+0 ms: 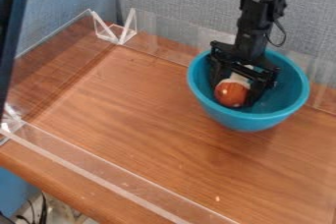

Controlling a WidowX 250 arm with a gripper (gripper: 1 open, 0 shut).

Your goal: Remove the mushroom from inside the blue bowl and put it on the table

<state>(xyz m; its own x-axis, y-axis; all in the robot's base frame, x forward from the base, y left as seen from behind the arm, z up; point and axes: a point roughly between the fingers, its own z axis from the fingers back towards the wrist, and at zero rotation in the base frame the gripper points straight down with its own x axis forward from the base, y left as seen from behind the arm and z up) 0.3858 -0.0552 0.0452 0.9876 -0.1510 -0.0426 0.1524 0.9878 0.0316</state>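
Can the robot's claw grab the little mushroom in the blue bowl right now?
Probably yes. The gripper is already down inside the blue bowl, jaws open on either side of the mushroom. Nothing covers the mushroom, and the bowl's wall does not seem to block the fingers.

Lowered into the bowl (250, 98), with the tool (237, 83) pointing straight down, jaws spread either side of the mushroom (233, 93). Directly beneath, on the bowl's floor: the mushroom. Around and below: bowl on the desk (118, 120), towards its right rear.
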